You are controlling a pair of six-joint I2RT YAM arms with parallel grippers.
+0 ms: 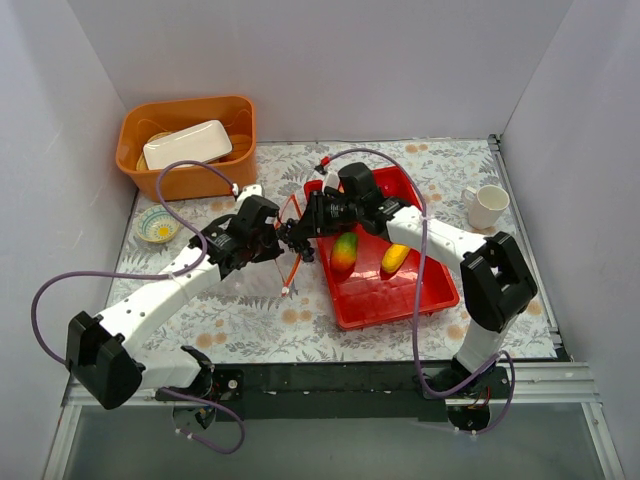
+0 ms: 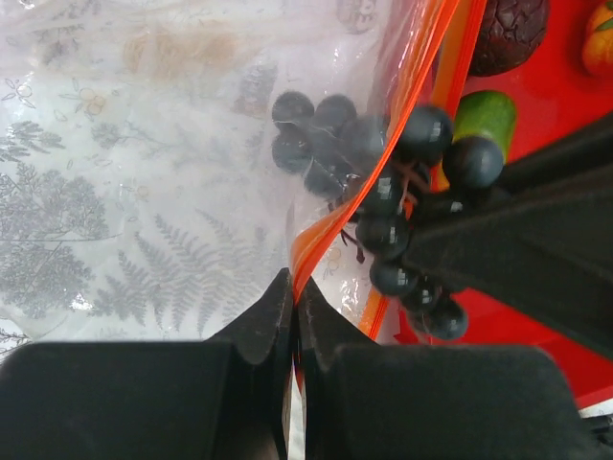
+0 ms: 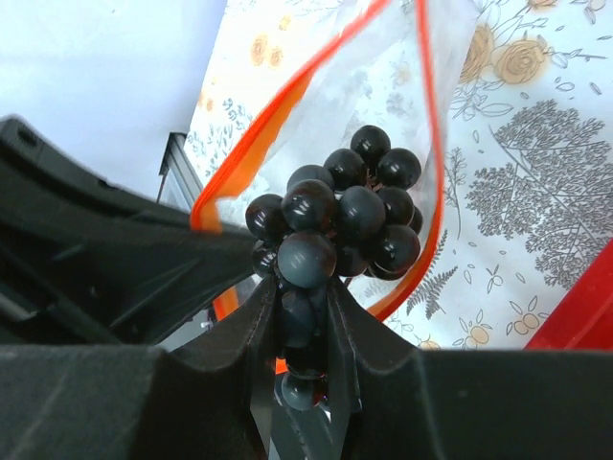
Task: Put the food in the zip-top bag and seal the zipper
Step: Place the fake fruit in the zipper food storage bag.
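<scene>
Covering the table, floral-print cloth [image 1: 250, 320] meets white walls [image 1: 350, 60]; left gripper [image 2: 292, 287] pinches the orange-red zipper strip [image 2: 335, 220] of the clear crinkly bag [image 2: 172, 144], right gripper [image 3: 305, 307] (beside the red tray [image 1: 440, 290]) clamps the dark purple grape bunch [image 3: 335, 220] at its mouth.

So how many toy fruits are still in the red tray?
4 on the tray: mango and yellow piece in the open; dark red ball and orange ball near the mango, visible only from the left wrist. More may be hidden.
</scene>
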